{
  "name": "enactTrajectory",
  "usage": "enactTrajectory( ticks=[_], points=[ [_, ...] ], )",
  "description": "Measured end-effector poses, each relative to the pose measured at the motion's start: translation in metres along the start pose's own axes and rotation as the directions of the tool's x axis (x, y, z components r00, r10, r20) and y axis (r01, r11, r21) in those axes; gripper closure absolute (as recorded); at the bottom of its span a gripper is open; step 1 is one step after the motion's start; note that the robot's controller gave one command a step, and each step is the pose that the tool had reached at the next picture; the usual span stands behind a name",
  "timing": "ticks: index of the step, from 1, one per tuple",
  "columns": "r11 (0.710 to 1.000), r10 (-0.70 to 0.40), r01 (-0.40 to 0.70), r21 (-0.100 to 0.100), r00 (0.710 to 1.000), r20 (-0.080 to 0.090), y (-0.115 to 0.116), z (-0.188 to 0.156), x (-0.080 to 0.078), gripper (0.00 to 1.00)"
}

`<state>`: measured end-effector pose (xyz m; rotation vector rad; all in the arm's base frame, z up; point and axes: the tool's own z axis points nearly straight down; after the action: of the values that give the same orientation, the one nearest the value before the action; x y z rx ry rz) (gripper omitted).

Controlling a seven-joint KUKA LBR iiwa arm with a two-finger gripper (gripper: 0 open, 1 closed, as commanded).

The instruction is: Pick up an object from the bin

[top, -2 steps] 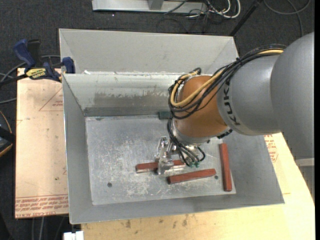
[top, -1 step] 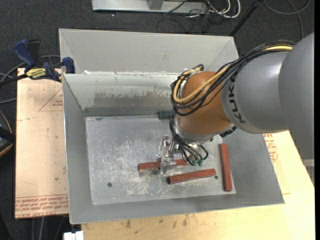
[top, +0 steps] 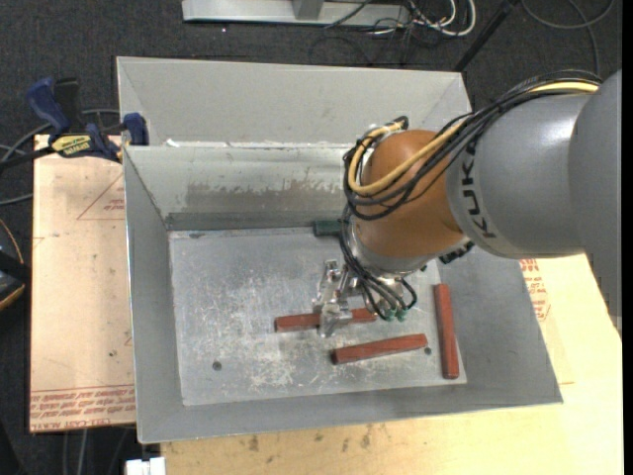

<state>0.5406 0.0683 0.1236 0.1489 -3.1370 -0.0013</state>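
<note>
My gripper (top: 332, 317) reaches down to the bin floor near its middle, its metal fingers set around a thin red-brown stick (top: 297, 322) that lies flat and runs left to right. The stick's left end sticks out to the left of the fingers; its right part passes under them. A second, thicker red-brown stick (top: 380, 348) lies just below the gripper, slightly tilted. A third red stick (top: 446, 331) lies upright along the right side of the bin floor.
A small dark green block (top: 324, 229) rests against the bin's back wall, above and to the left of the gripper. The orange wrist cover and yellow cables hang over the bin's right middle. The far left of the floor holds only scratches and a small dark spot.
</note>
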Motion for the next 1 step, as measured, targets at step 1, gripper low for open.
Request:
enactTrajectory(
  ticks=[1],
  points=[
    [1.000,0.001,-0.001,0.000,1.000,0.007,0.0001,-0.0125,-0.0012,1.00]
  ],
)
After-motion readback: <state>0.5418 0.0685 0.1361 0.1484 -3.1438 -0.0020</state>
